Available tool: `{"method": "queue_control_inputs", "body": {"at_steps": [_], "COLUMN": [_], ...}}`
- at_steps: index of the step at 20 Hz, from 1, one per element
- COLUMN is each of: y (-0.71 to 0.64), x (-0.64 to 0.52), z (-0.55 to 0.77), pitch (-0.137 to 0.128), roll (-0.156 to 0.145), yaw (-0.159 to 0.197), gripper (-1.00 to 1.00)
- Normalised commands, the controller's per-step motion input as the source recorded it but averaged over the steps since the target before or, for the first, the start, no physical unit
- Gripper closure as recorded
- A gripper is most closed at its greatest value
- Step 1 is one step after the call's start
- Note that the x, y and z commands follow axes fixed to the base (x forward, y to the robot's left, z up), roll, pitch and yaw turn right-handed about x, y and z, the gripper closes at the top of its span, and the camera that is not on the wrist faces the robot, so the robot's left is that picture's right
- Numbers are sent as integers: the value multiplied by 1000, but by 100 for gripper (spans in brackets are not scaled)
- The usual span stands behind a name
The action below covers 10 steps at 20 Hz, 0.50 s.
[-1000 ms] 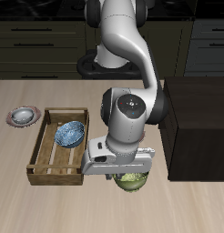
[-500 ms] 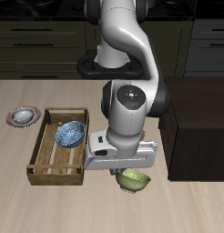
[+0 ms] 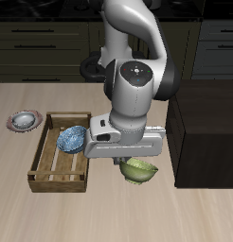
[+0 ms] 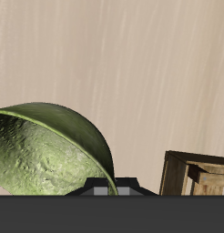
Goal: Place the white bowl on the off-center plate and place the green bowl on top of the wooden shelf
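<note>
My gripper (image 3: pixel 131 164) is shut on the rim of the green bowl (image 3: pixel 139 171), which hangs tilted above the table just to the left of the wooden shelf (image 3: pixel 206 128). In the wrist view the green bowl (image 4: pixel 45 150) fills much of the frame, its mottled inside facing the camera. To the left of the far end of the crate, a red-rimmed plate (image 3: pixel 16 126) carries a small white bowl (image 3: pixel 25 119). Whether this is the off-center plate I cannot tell.
A light-wood slatted crate (image 3: pixel 54 168) lies beside the arm, holding a blue-patterned bowl (image 3: pixel 74 139). Its corner also shows in the wrist view as the crate (image 4: pixel 196 173). Dark kitchen cabinets run behind the table.
The gripper has risen with the green bowl in its grasp, from near the table's front edge to a higher spot a little farther back.
</note>
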Motion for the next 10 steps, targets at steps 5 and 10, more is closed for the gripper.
{"method": "queue_control_inputs", "body": {"at_steps": [5, 10], "y": [-110, -245], "x": [-161, -66], "z": [421, 527], "pitch": [-66, -67], "roll": [-12, -23], "yaw": [-8, -6], "gripper": [100, 100]}}
